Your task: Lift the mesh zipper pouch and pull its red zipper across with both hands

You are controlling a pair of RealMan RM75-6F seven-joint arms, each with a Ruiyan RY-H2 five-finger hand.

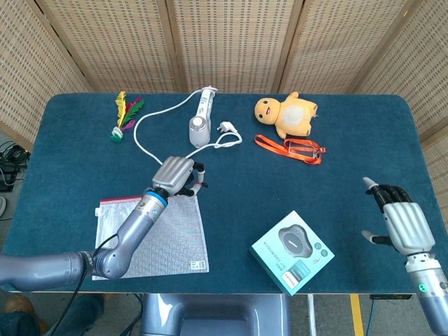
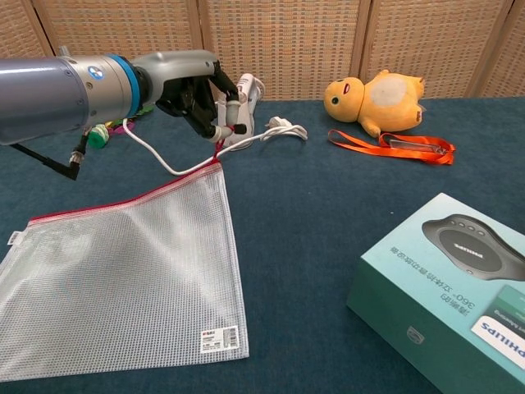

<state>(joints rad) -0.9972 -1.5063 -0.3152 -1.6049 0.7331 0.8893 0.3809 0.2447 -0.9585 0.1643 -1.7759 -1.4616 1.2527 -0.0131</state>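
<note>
the left robot hand (image 2: 197,94) pinches the red zipper (image 2: 218,149) pull at the pouch's (image 2: 123,271) top right corner, raising that corner off the counter (image 1: 336,189) near its front left. the right robot hand (image 1: 400,222) hovers empty, fingers spread wide, at the front right, beside the box (image 1: 292,251).

Yellow plush toy (image 1: 288,115), orange lanyard (image 1: 290,148), teal box (image 1: 292,251), feather shuttlecock (image 1: 125,114), corded handheld device (image 1: 199,123)
</note>
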